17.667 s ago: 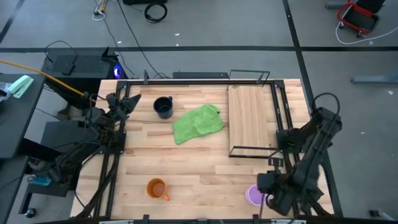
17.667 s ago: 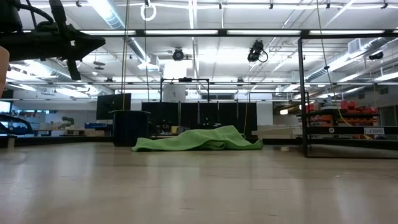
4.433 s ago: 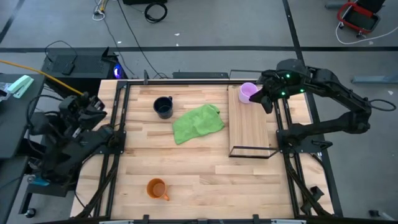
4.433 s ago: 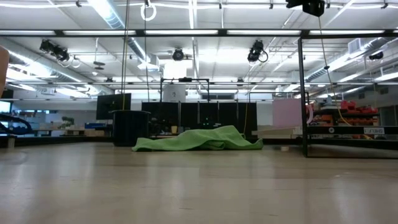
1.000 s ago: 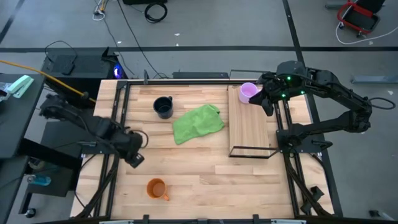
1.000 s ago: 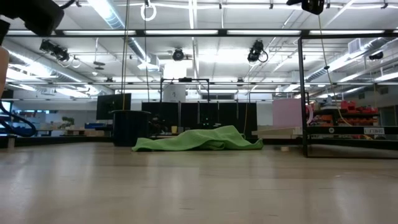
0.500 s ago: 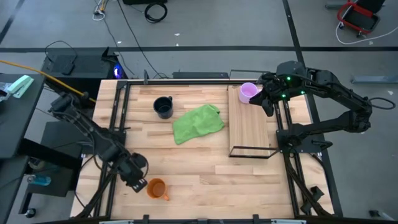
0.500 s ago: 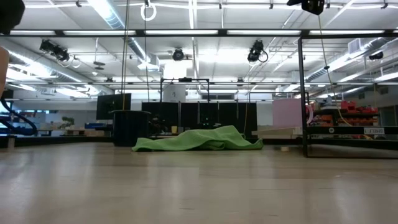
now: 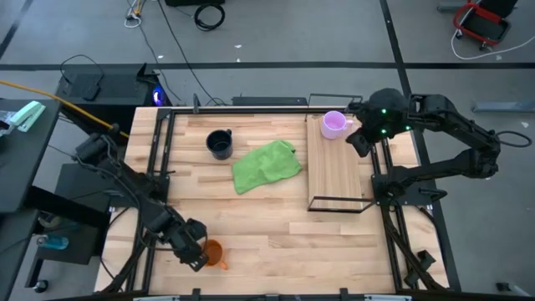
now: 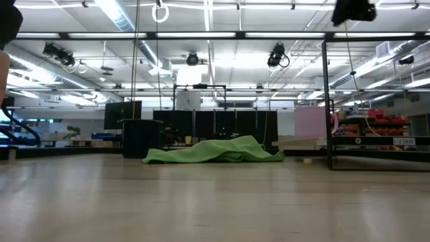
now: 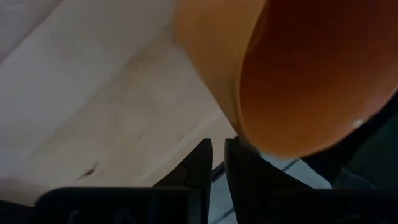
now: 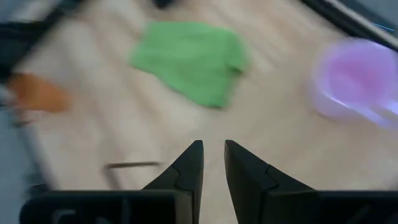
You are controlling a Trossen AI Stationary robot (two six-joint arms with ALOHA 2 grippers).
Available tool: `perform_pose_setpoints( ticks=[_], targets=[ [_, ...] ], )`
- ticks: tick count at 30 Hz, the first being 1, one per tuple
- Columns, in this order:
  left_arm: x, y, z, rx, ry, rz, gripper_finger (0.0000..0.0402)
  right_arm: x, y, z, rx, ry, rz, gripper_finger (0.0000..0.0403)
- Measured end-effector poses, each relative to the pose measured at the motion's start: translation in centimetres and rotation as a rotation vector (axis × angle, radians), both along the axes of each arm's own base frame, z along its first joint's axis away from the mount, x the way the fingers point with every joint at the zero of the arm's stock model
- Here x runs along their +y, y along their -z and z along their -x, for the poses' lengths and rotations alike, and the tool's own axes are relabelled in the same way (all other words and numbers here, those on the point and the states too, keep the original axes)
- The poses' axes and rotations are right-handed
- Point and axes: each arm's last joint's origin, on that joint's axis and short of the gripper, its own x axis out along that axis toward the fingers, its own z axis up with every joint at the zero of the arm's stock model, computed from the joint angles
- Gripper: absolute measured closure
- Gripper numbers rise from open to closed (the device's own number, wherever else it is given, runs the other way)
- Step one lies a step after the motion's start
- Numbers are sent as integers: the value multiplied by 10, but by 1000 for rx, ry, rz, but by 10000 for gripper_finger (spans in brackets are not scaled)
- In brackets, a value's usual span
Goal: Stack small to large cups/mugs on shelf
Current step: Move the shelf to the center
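Your left pincer [image 9: 198,253] sits low at the near left of the surface [image 9: 267,221], right against the orange mug [image 9: 212,252]. In its wrist view the fingers stand close together with only a thin slit between them, and the mug's rim and wall fill the picture just beyond the tips; the pincer does not grip it. Your right pincer [image 9: 354,139] hangs over the far end of the shelf [image 9: 338,171], just beside the purple mug [image 9: 334,124], with its fingers a narrow gap apart and nothing between them.

Going from big to small: the surface carries the shelf on its right side, a long pale board with a black wire frame. The green cloth [image 9: 266,165] lies crumpled near the middle, to the left of the shelf. The dark mug [image 9: 220,144] stands at the far left, near the cloth and well apart from the shelf.

As for progress, I judge one mug placed: the purple one stands on the shelf's far end. The orange mug is not in hand, not yet lifted as far as you can see. The dark mug is untouched. No stacking has begun.
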Motion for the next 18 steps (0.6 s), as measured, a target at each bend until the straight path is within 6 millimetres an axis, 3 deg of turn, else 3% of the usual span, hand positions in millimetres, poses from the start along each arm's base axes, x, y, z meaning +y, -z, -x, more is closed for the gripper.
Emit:
perform_pose_setpoints(
  ticks=[8, 18],
  targets=[
    [0, 0, -1, -15, -6, -12, 349, -12, 19, 9, 152, 296, 30, 329],
    [1, 0, -1, -38, 0, -31, 349, -45, 95, 11, 298, 413, -181, 329]
  ],
)
